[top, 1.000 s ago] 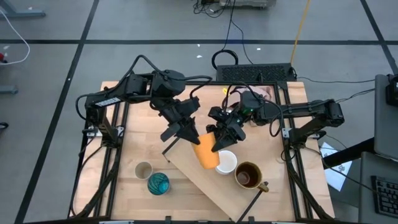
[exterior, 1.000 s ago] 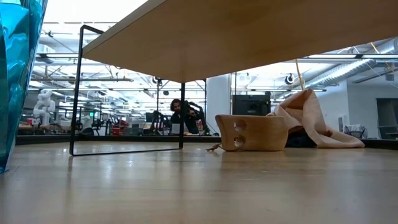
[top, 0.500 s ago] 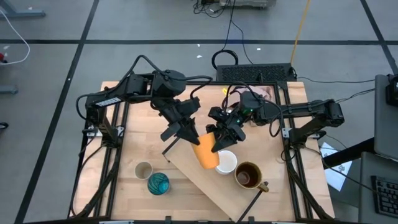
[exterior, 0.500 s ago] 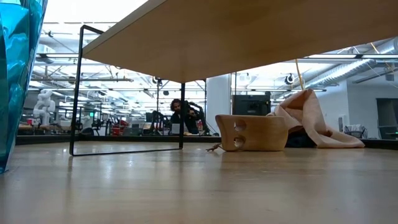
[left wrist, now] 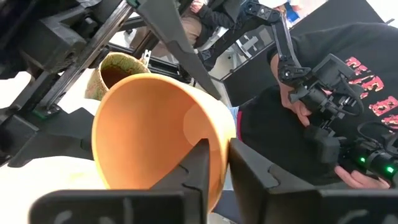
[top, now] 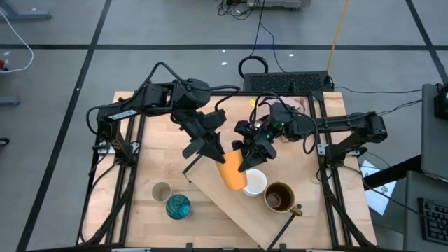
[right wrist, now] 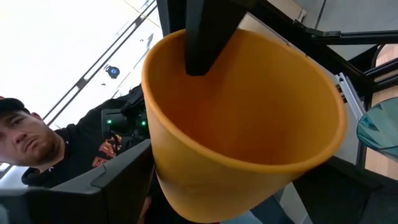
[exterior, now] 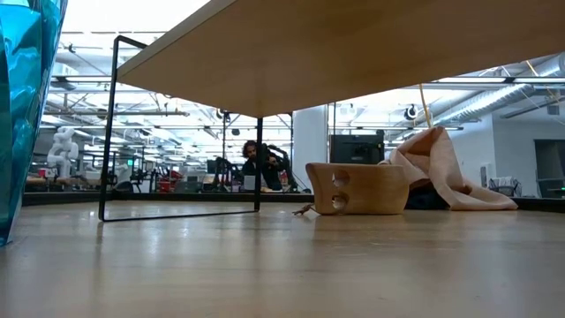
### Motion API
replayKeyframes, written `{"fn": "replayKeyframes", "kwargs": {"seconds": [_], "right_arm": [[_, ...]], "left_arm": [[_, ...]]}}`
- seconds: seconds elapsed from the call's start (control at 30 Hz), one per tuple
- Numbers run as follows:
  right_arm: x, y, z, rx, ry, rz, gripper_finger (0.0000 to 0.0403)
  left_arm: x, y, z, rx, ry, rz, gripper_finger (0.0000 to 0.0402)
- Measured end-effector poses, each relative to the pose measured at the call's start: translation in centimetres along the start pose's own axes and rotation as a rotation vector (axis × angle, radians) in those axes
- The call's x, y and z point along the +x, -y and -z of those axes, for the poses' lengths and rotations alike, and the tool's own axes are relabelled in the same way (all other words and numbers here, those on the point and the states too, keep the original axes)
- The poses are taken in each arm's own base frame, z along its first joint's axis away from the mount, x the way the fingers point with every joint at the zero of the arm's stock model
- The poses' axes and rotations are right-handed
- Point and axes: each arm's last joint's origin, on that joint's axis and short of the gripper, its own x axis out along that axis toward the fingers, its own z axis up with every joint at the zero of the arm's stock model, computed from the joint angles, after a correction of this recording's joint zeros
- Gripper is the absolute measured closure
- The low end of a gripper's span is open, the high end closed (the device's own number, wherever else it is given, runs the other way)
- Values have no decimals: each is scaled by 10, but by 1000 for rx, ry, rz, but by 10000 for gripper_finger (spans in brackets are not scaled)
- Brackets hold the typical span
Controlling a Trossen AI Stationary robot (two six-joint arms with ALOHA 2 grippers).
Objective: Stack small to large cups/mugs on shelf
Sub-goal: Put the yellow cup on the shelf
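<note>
The orange cup (top: 232,174) is tilted above the light wood shelf (top: 231,210), between my two grippers. My left gripper (top: 214,151) is shut on its rim, and my right gripper (top: 245,159) is at its wall from the other side. On the shelf stand the white mug (top: 255,183) and the dark brown mug (top: 278,197). The beige-grey cup (top: 162,191) and the teal cup (top: 178,206) stand on the tabletop. The tan cup (exterior: 357,187) stands upright beyond the shelf. My left gripper pinches the orange cup's rim (left wrist: 219,140), with one finger (left wrist: 198,163) inside the cup and the other (left wrist: 252,171) outside. It comes slanting down from the table's far left. The cup is tilted. My right gripper has the cup's outer wall (right wrist: 186,186) between its fingers, from the table's far right. Both fingers show, one on each side of the cup.
The pink cloth (top: 297,105) lies at the table's far right, also seen in the low view (exterior: 441,172). The shelf runs slantwise across the table's near half on thin dark rails (exterior: 110,124). A person (right wrist: 37,146) stands beyond the table.
</note>
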Motion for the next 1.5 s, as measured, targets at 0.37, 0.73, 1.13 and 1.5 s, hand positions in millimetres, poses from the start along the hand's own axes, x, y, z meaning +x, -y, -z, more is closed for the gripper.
{"fn": "replayKeyframes", "kwargs": {"seconds": [0.37,0.73,1.13,1.5], "right_arm": [[0,-1,0,-7,1,-5,71],[0,-7,-2,-37,-1,-34,71],[0,-8,-2,-59,-4,-35,71],[-5,-3,-5,-124,12,-7,71]], "left_arm": [[-8,2,0,-25,20,-10,224],[-19,9,3,-76,17,27,163],[-33,21,8,-92,28,36,163],[-63,43,21,-88,83,4,163]]}}
